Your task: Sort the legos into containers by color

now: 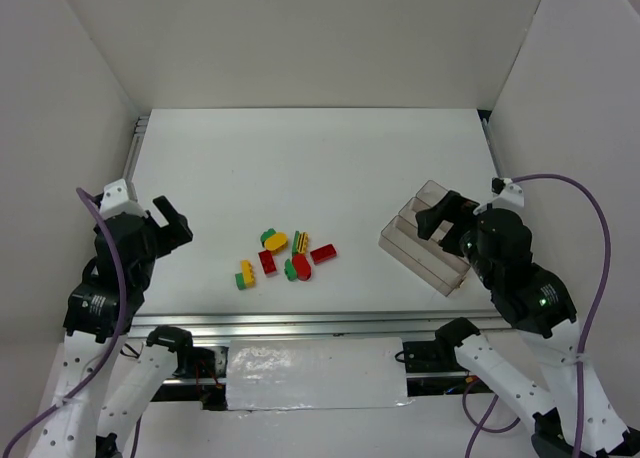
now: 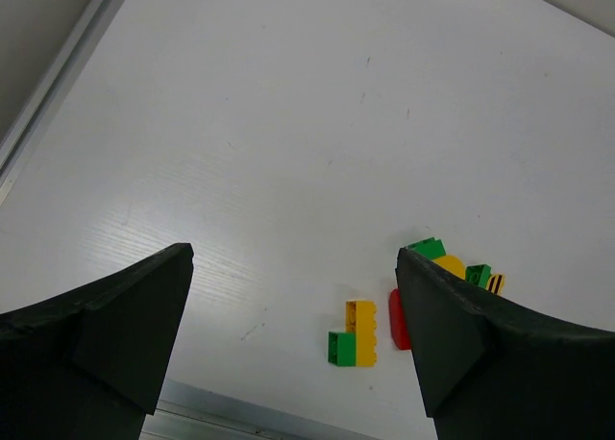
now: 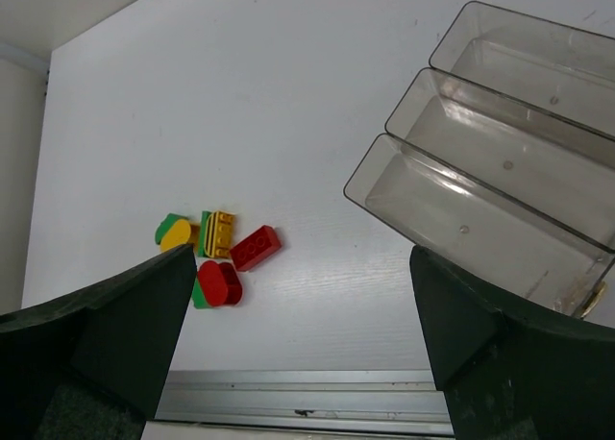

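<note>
My left pincer (image 2: pixel 293 267) and right pincer (image 3: pixel 298 257) both gape empty above the white bench (image 1: pixel 300 158). The legos (image 1: pixel 285 255) cluster between them, clear containers (image 3: pixel 480 142) lying empty at right. The bricks look light, rigid, slick; I'd pinch their flat sides.

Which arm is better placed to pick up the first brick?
Probably the left: the left gripper, open, is nearer the bricks, which lie left of centre. The right gripper, also open, is by the tray.

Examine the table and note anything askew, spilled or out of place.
The clear tray sits diagonal on the table, at the right. The legos lie in a loose mixed-colour heap mid-table, none in the tray. Nothing looks damaged.
</note>
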